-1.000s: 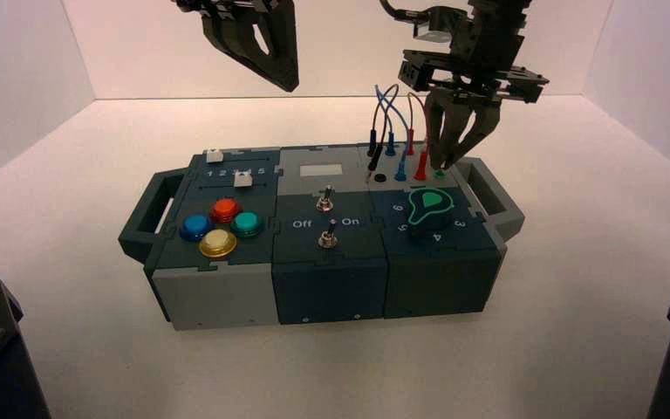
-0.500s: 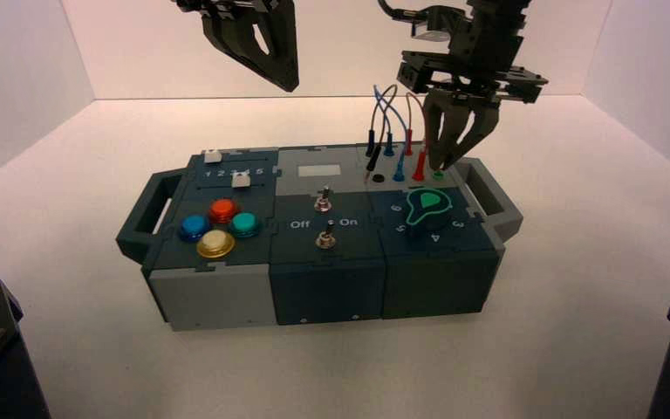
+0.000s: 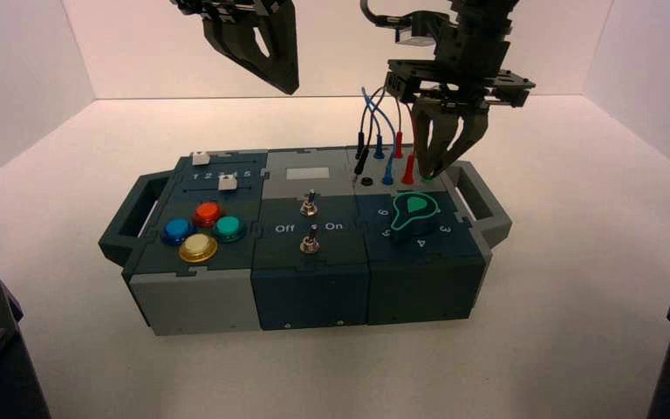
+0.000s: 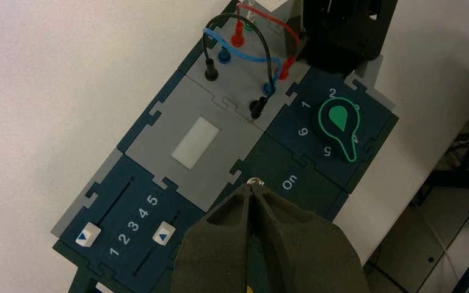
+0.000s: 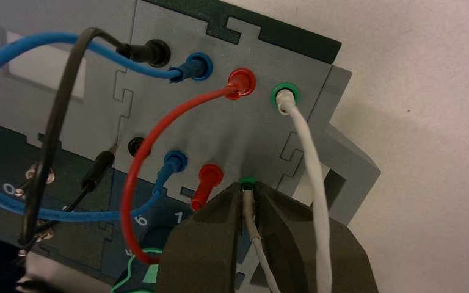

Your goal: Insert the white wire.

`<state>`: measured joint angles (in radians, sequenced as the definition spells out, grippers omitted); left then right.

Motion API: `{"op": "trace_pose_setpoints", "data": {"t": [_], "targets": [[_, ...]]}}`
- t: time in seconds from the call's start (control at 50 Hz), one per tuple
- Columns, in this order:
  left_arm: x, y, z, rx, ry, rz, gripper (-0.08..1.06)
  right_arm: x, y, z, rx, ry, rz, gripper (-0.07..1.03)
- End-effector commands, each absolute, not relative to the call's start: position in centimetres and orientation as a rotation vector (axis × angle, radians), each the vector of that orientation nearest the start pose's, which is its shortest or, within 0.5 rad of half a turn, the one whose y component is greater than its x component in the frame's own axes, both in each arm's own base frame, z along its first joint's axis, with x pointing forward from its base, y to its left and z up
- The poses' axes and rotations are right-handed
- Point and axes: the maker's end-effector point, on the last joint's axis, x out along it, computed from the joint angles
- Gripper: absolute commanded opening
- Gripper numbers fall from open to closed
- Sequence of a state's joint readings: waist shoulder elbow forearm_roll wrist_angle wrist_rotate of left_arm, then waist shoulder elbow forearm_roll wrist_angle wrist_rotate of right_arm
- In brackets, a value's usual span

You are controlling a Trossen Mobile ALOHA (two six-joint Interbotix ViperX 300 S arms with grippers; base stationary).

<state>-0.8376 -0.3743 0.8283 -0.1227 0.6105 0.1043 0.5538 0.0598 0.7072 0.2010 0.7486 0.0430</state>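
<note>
- Right gripper (image 5: pixel 248 188), nipped narrowly on white jumper wire (image 5: pixel 314 177) at near green socket (image 5: pixel 247 180); press straight, plug aligned;
- Left gripper (image 4: pixel 252 185), closed, empty, above box (image 4: pixel 149 159).

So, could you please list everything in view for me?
Box: 1, grey and dark blue, on the table
Handles: 2, dark left, grey right
Buttons: 4, red, blue, green, yellow, front left
Sliders: 2, white, back left
Panel: 1, white, back middle
Switches: 2, metal, front middle
Knob: 1, dark and green, front right
Sockets: 8, black, blue, red, green pairs, back right
Black wire: 1, one end loose
Blue wire: 1, plugged in
Red wire: 1, plugged in
White wire: 1, far end plugged in
Right tool: 1, black, holding the white wire at the near green socket
Left tool: 1, black, idle above the box
</note>
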Motion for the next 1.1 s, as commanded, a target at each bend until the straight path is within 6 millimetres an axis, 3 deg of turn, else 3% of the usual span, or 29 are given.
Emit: {"op": "trace_pose_setpoints", "data": {"t": [0.02,0.36,0.52,1.1], "targets": [[19.9,-24.0,15.7,0.403,0.967,-0.832,-0.03,23.6,18.7,3.6,-0.207,1.550,0.422,-0.02],[19.9,-24.0,15.7,0.403,0.967,-0.832,-0.03,24.4,19.3,4.2,-0.208,1.509,0.440,-0.01],[19.9,-24.0,15.7,0.403,0.967,-0.832,-0.03,24.6,19.4,4.4,-0.205,1.514,0.438,0.24],[19.9,-24.0,15.8,0.408,0.960,-0.835,-0.03,25.0,19.6,5.6,-0.205,1.491,0.445,0.24]]}}
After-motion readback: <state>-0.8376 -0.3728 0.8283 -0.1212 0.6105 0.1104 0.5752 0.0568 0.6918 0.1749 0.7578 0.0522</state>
